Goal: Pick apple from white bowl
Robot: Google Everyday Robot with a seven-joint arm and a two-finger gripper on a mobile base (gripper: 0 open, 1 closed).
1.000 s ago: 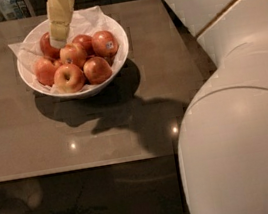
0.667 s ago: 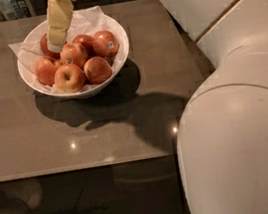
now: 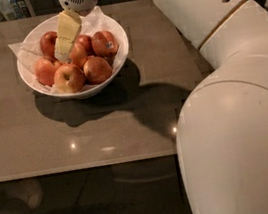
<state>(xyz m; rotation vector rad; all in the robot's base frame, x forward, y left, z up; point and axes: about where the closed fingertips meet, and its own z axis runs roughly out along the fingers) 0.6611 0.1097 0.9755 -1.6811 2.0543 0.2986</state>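
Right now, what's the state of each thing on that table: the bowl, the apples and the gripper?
white bowl: upright on the table, lined with crumpled paper.
apples: about seven, all resting inside the bowl, none lifted.
sticker apple: in the bowl at the right, apart from the gripper.
gripper: above the bowl, over a middle apple.

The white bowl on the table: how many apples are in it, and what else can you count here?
Apples: 7 showing
White bowl: 1
Paper liner: 1
Gripper: 1, above the bowl over the middle apples
Total: 10
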